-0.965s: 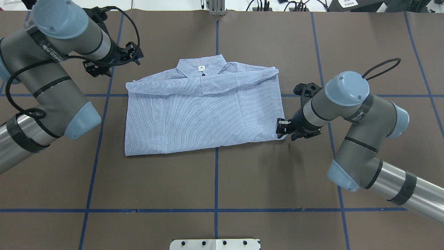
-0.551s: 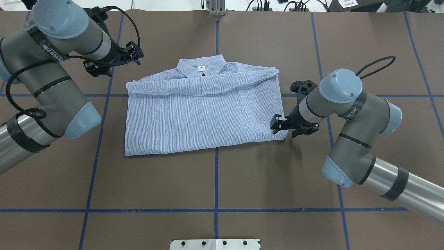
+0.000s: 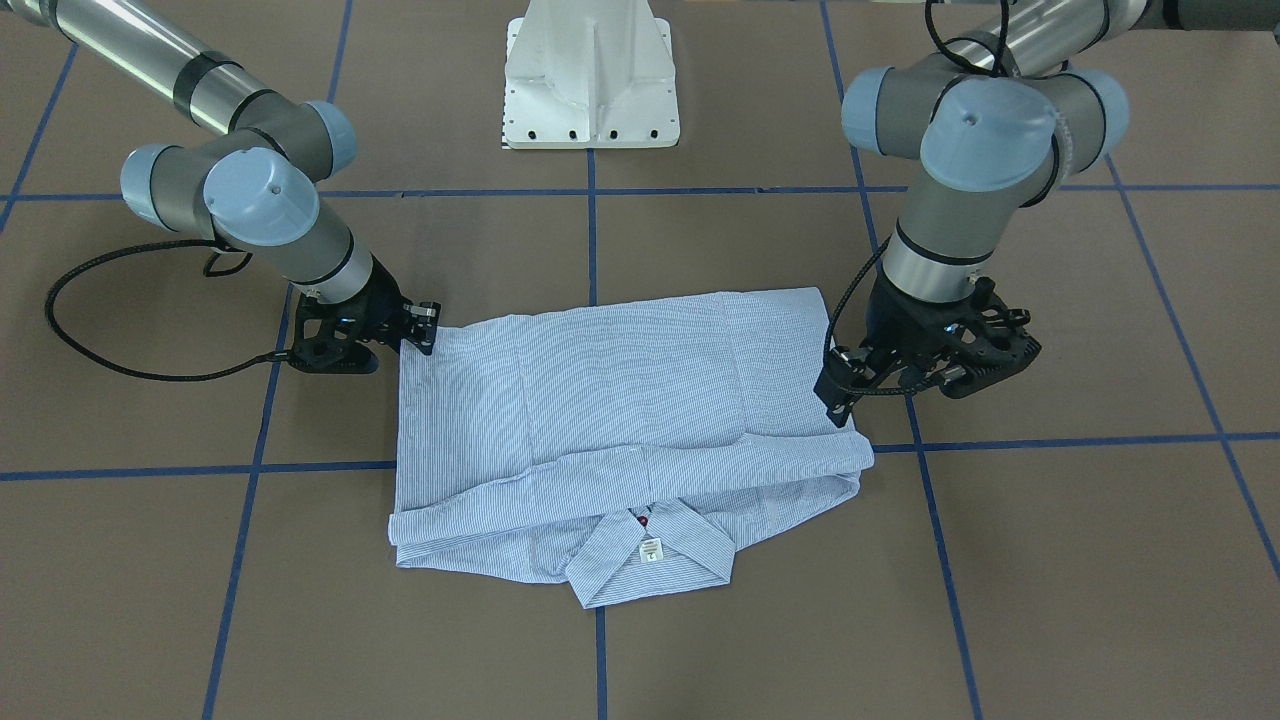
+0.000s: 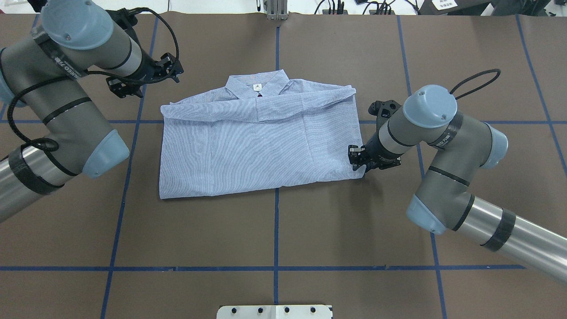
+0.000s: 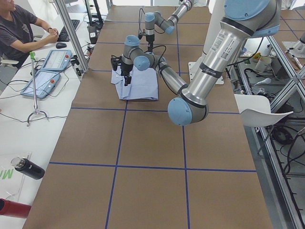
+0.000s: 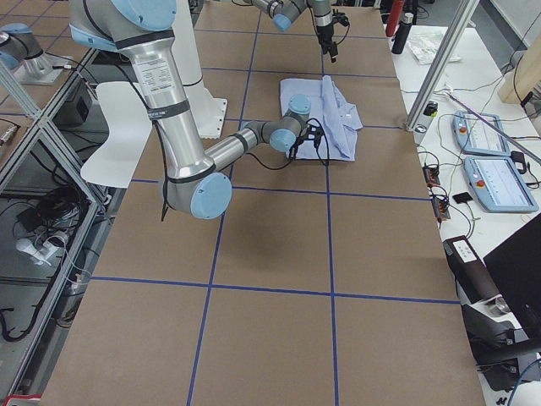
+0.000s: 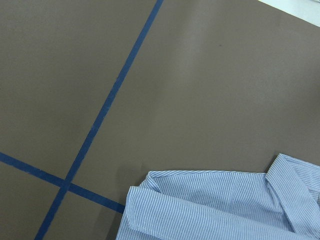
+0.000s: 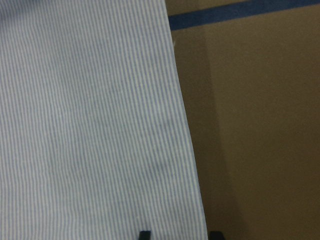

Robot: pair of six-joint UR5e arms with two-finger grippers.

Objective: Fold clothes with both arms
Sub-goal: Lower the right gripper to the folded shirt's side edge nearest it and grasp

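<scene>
shirt (image 4: 261, 146) lies folded at table (image 4: 274, 230) centre, collar at 12 o'clock. right gripper (image 4: 355, 158) sits at its 4 o'clock corner, fingers (image 8: 145, 235) narrowly apart over the hem. left gripper (image 4: 173, 70) hovers at 10 o'clock, wide open.

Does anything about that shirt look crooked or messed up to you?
Nothing looks torn or spilled. The shirt just lies slightly askew: its folded sleeve below the collar slants, and the near hem runs at an angle to the blue tape lines.

Bright even light, soft shadows, sharp focus.
</scene>
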